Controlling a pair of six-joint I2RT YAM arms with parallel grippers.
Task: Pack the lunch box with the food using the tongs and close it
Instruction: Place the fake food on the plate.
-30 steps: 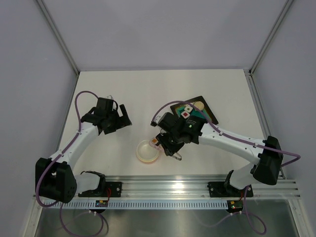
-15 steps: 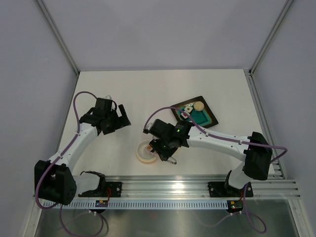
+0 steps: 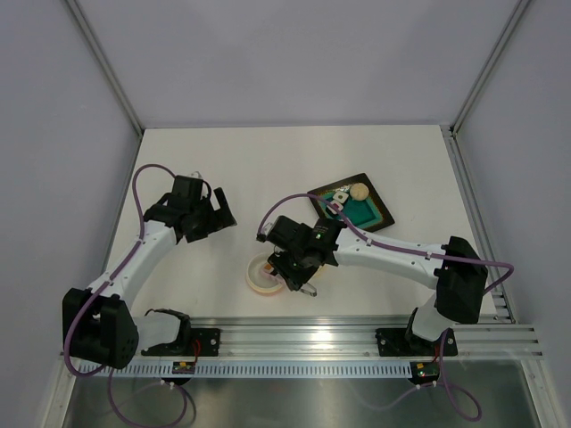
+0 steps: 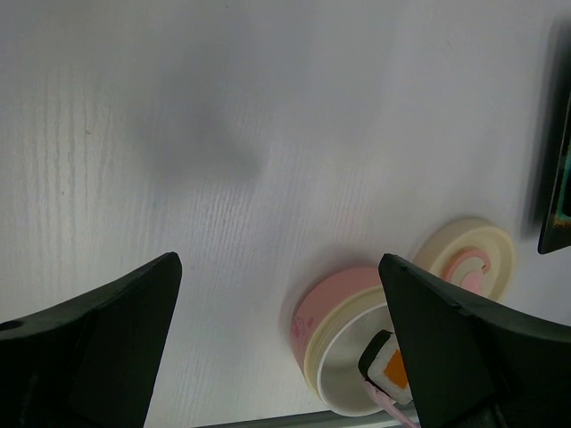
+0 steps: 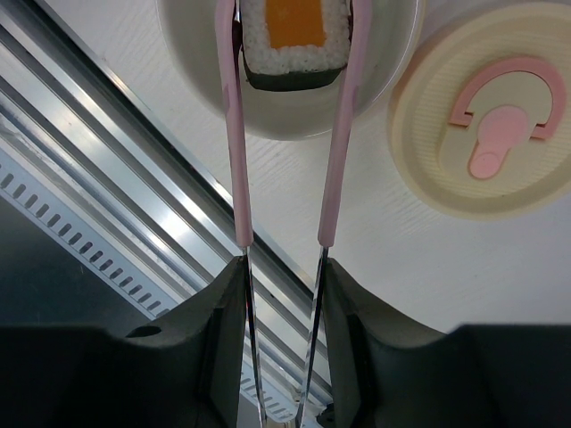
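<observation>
Right end effector (image 5: pixel 281 267), clenched on the tongs (image 5: pixel 234 134), holds a rice piece (image 5: pixel 294 36) in the lunch box (image 5: pixel 384 53). Left end effector (image 4: pixel 277 276) released. Food (image 3: pixel 342 198) on the tray (image 3: pixel 379 211) and the lid (image 5: pixel 500 134) await.

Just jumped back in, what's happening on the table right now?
The right claw grips the tongs, which pinch an orange-centred food piece over the open lunch box. Its lid lies beside it on the table. The left claw hangs open and empty to the left. A beige ball waits on the dark tray.
</observation>
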